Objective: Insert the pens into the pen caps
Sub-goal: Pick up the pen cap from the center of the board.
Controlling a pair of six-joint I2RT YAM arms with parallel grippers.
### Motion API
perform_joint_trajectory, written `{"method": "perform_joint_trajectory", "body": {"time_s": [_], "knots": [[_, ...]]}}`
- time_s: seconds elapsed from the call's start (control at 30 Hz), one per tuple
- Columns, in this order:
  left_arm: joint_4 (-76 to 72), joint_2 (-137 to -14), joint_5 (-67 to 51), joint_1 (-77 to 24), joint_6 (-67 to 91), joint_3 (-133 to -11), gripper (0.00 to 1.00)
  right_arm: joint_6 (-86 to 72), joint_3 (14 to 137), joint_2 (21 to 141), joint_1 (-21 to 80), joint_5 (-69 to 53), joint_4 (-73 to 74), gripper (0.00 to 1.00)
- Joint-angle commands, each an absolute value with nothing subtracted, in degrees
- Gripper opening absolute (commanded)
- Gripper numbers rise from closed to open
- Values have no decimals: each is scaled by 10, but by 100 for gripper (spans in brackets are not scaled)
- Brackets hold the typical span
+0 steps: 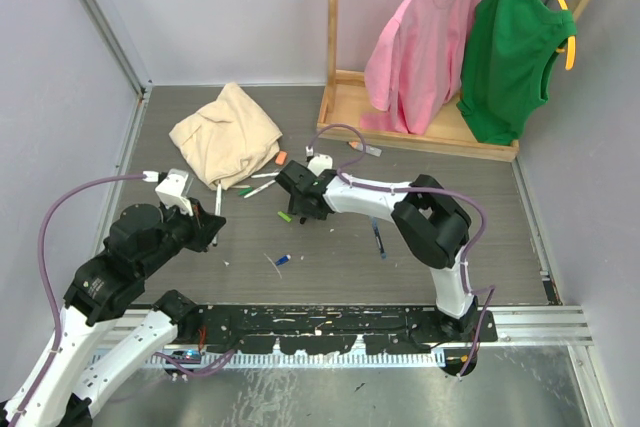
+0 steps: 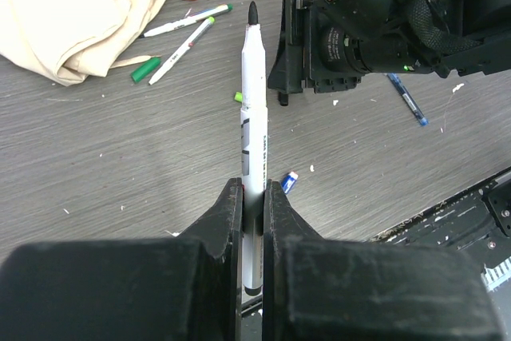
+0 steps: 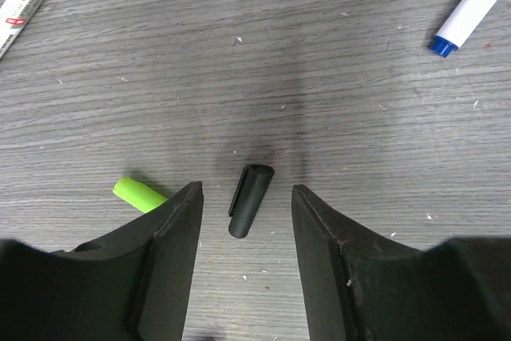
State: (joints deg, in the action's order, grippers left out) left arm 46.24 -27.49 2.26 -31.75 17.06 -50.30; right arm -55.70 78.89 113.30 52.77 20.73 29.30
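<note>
Left tool (image 2: pixel 254 197) pinches a white pen (image 2: pixel 252 109) whose print I can't read; right tool (image 3: pixel 246 189) stands open over a black cap (image 3: pixel 250 201).

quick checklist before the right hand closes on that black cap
1. Left hand shut on the black-tipped pen: ok.
2. Pen tip uncapped, pointing away from the hand: ok.
3. Right hand open, one finger on each side of the black cap: ok.
4. Black cap lying flat on the table, not touched: ok.
5. Green cap apart from the black cap: ok.
6. Which end of the black cap is open: cannot tell.
</note>
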Motion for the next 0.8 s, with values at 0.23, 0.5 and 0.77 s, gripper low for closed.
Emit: {"method": "perform_joint_trajectory", "body": {"time_s": [0.23,0.5,0.77], "knots": [[451,-272,28,-316,160,-503,0,-562,814,1156,530,217,301,48],[451,-273,29,-316,160,-503,0,-536,800,1147,530,211,291,26],[452,-282,27,-316,160,-502,0,-391,748,1082,530,193,233,12]]}}
